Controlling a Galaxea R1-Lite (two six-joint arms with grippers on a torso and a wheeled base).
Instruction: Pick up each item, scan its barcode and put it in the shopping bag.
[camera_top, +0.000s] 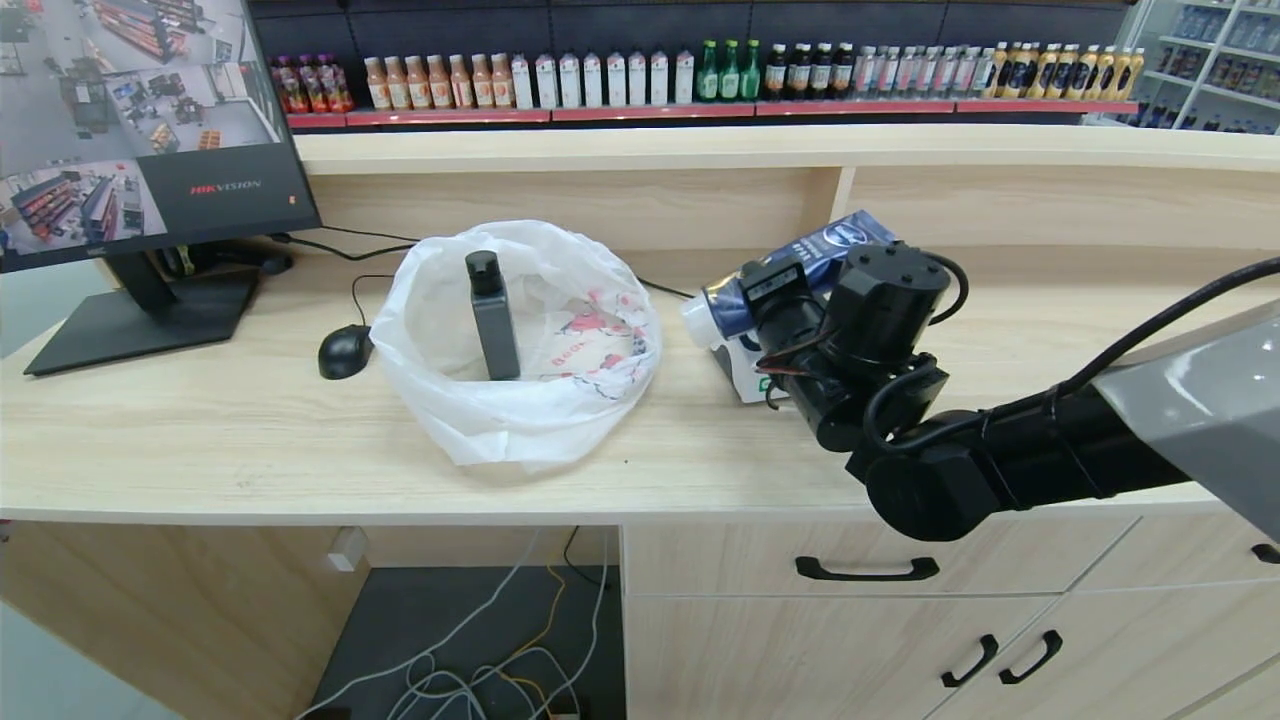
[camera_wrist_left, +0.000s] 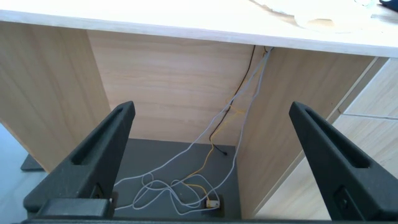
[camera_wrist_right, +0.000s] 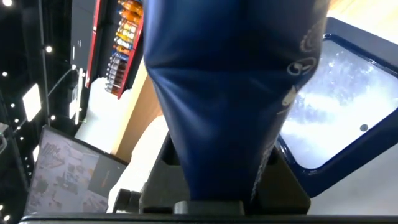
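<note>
The wooden counter carried the white shopping bag. Its mouth was spread wide, probably so that items could drop in easily, and a grey bottle stood upright inside. Right of the bag, the right gripper was clamped on a blue pouch, held just over the scanner, apparently to present its barcode. The left gripper hung below the counter's edge, fingers wide apart and holding nothing.
</note>
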